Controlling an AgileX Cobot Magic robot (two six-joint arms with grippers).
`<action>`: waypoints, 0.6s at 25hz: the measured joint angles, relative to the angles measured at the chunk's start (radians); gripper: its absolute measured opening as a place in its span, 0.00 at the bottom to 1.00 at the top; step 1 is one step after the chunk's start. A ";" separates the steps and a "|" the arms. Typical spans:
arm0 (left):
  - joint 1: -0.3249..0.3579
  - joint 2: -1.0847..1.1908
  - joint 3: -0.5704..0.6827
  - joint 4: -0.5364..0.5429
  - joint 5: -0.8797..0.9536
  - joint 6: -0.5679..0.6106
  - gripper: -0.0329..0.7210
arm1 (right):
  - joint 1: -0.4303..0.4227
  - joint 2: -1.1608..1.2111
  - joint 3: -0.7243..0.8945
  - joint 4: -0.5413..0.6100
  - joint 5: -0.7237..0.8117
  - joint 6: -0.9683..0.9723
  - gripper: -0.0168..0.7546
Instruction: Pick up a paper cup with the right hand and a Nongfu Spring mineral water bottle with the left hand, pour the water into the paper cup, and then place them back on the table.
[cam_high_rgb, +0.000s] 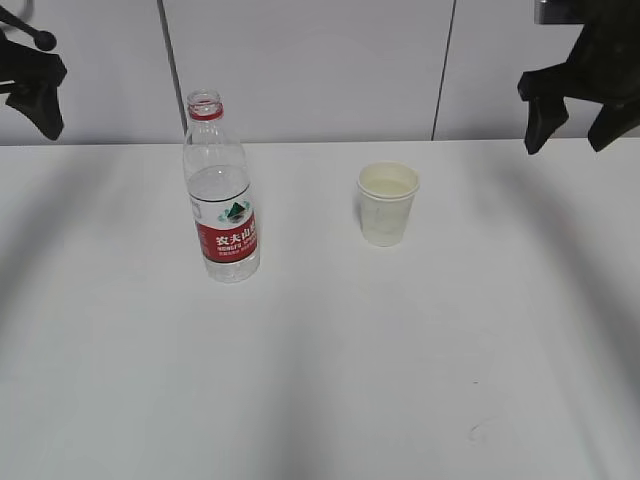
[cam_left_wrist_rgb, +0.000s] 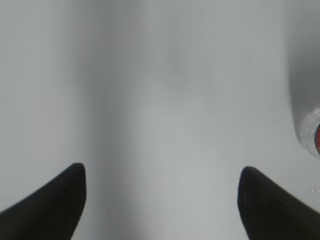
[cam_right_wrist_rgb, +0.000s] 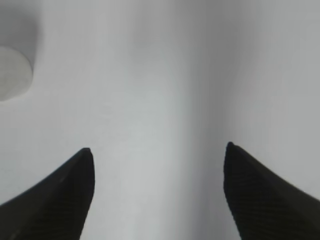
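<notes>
- White table (cam_high_rgb: 320, 380) carries both things, well apart, toward its far edge.
- Clear Nongfu Spring mineral water bottle (cam_high_rgb: 221, 190) stands uncapped, left: left hand (cam_left_wrist_rgb: 160, 200), fingers apart, should clamp the body level.
- Paper cup (cam_high_rgb: 387, 203) right: right hand (cam_right_wrist_rgb: 157, 185), fingers apart, should squeeze gently.

the nongfu spring mineral water bottle (cam_high_rgb: 221, 190) carries a red label with large white chinese characters, of which "农夫山" can be read before the label curves away; above them sits a green mountain logo, and the smaller white print below the characters is too fine to read
</notes>
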 joint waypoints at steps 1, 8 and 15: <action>0.000 0.000 -0.012 0.003 0.023 0.000 0.79 | 0.000 0.000 -0.019 0.000 0.004 -0.004 0.79; 0.000 -0.023 -0.043 0.024 0.048 0.000 0.79 | 0.000 -0.013 -0.119 0.008 0.016 -0.010 0.79; 0.000 -0.151 0.030 0.008 0.049 0.000 0.79 | 0.000 -0.128 -0.104 0.018 0.022 -0.024 0.79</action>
